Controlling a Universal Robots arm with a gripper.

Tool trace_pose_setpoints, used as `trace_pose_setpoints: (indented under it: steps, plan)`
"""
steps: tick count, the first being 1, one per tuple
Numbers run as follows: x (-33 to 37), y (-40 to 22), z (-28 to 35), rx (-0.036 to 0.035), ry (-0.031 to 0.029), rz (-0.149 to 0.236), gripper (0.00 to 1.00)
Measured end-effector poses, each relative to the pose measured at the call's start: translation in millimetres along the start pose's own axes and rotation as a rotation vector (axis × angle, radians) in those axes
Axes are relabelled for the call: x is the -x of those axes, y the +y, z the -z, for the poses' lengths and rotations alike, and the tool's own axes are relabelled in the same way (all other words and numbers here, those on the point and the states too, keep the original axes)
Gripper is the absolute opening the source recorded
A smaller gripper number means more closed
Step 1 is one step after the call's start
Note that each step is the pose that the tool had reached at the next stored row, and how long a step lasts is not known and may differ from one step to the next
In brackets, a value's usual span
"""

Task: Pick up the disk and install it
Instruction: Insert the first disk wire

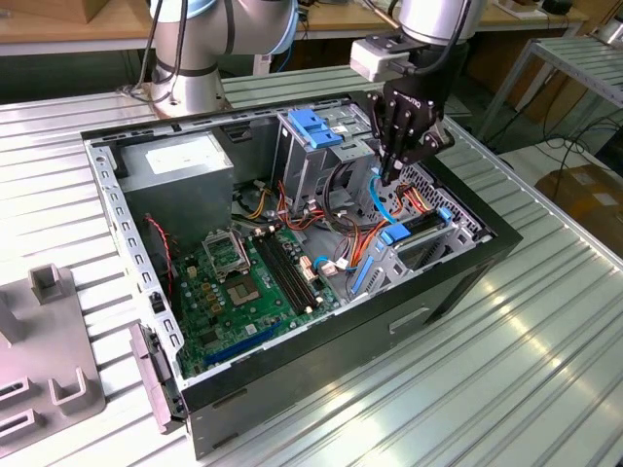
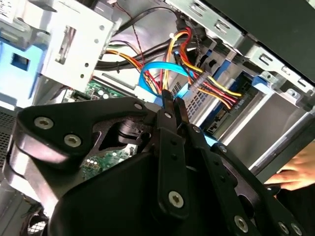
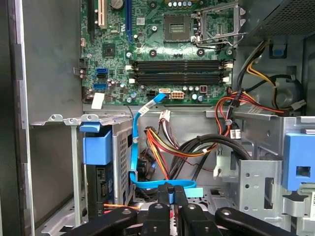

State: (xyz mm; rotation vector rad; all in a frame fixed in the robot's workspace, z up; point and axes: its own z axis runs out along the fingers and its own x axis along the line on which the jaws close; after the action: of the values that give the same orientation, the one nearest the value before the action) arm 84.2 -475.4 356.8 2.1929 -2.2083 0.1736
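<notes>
Tool (image 2: 172,101) (fingers together) above disk (image 1: 421,222)

green motherboard (image 1: 241,282) with black memory slots (image 3: 179,70), black gripper (image 1: 389,175), thin blue cable (image 3: 134,147), red-orange-yellow wire bundle (image 3: 162,147), grey metal cage (image 1: 316,161) with bright blue tab (image 1: 313,126), black case (image 1: 458,282), ribbed silver table (image 1: 506,389)

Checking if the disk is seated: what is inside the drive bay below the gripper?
The disk lies in the bay, its blue frame showing, beside coloured cables. The bay's metal wall covers its lower part, so full seating cannot be judged. The gripper hangs above, shut.
</notes>
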Motion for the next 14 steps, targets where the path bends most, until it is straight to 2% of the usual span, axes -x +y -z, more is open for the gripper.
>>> trace_pose_setpoints:
  steps: [7,10,12,14]
  plan:
    - [-16.3,-0.1,-1.7,0.0,-0.0013,0.0,0.16]
    - [-28.3,-0.2,-3.3,0.0,-0.0014,0.0,0.16]
    - [-41.1,-0.9,-4.9,0.001,-0.0014,0.0,0.16]
    - [-42.1,-1.2,-5.0,0.0011,-0.0013,0.0,0.16]
